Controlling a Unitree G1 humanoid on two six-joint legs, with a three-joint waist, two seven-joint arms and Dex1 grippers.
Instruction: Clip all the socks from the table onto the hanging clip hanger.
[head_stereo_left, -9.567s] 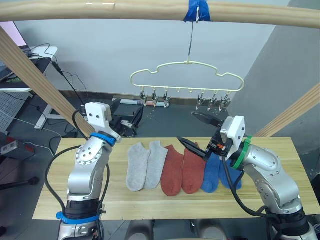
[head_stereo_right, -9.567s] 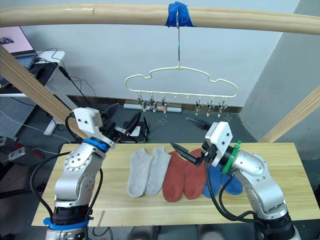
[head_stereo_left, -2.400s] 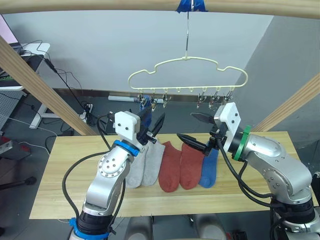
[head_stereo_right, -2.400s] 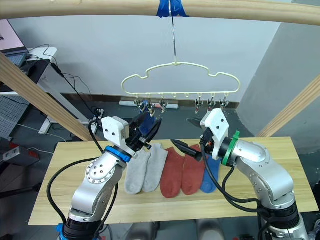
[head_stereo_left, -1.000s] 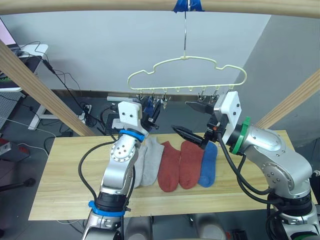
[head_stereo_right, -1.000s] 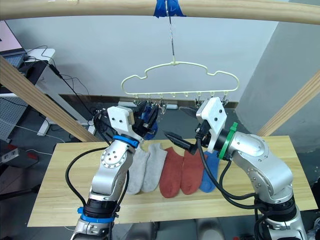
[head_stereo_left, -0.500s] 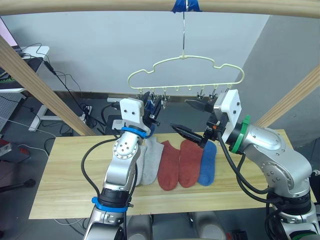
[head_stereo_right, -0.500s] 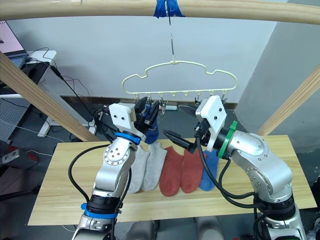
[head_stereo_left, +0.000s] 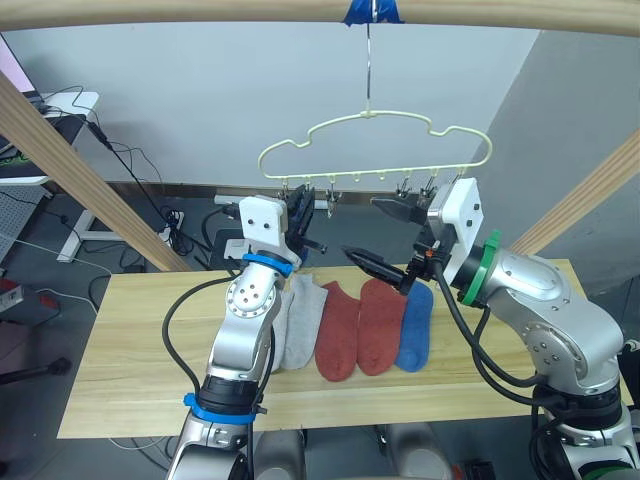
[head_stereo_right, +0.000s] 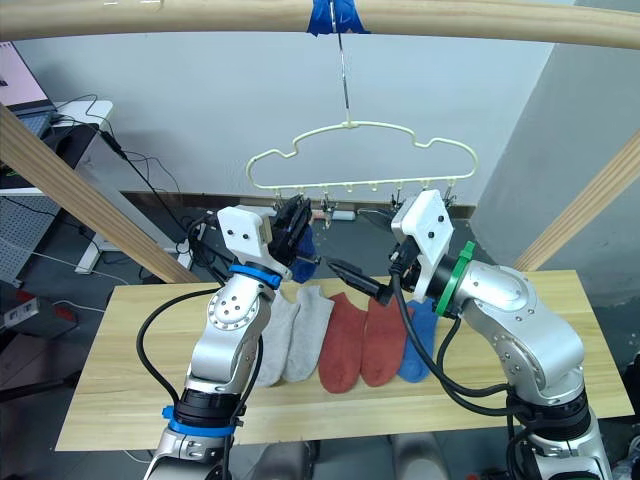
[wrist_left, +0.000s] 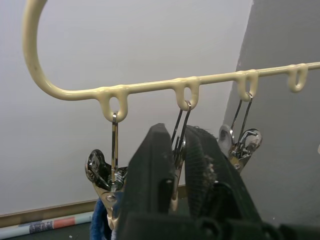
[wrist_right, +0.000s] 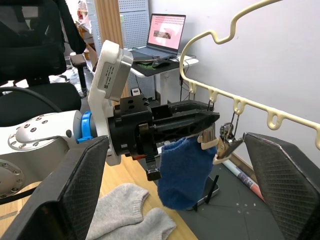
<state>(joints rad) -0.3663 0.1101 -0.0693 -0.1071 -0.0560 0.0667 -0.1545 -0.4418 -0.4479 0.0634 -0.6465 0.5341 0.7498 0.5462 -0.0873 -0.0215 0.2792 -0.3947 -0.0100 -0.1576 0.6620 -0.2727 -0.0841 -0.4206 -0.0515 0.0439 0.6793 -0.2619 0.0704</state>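
Left eye view: left gripper (head_stereo_left: 304, 212) raised to the left end of the hanger (head_stereo_left: 375, 150), fingers pressed together around a metal clip there. Blue sock (head_stereo_left: 300, 262) just below that gripper, dangling from the clip area. Right gripper (head_stereo_left: 385, 238) beside it under the middle of the hanger, fingers spread wide, holding nothing. Below both grippers on the table (head_stereo_left: 130, 380): two grey socks (head_stereo_left: 290, 326), two red socks (head_stereo_left: 360, 328), then one more blue sock (head_stereo_left: 413, 329) lying under the right gripper.

Right eye view: same layout; left gripper (head_stereo_right: 299, 224) up at the clips, hanging blue sock (head_stereo_right: 305, 268) just under its fingers, right gripper (head_stereo_right: 362, 245) wide open and empty near it.

Left wrist view: own two black fingers (wrist_left: 155, 165) nearly shut, squeezing the second clip (wrist_left: 176, 150) of the row between them. First clip (wrist_left: 111, 175) just beside the fingers, with a bit of blue fabric (wrist_left: 98, 227) under it. Third clip (wrist_left: 239, 145) on the other side, bare.

Right wrist view: own fingers (wrist_right: 60, 185) far apart, empty. Between them, ahead, the left gripper (wrist_right: 202, 120) at a clip (wrist_right: 225, 142), with the blue sock (wrist_right: 182, 172) hanging just below its tip. Grey socks (wrist_right: 135, 217) lower down on the table.
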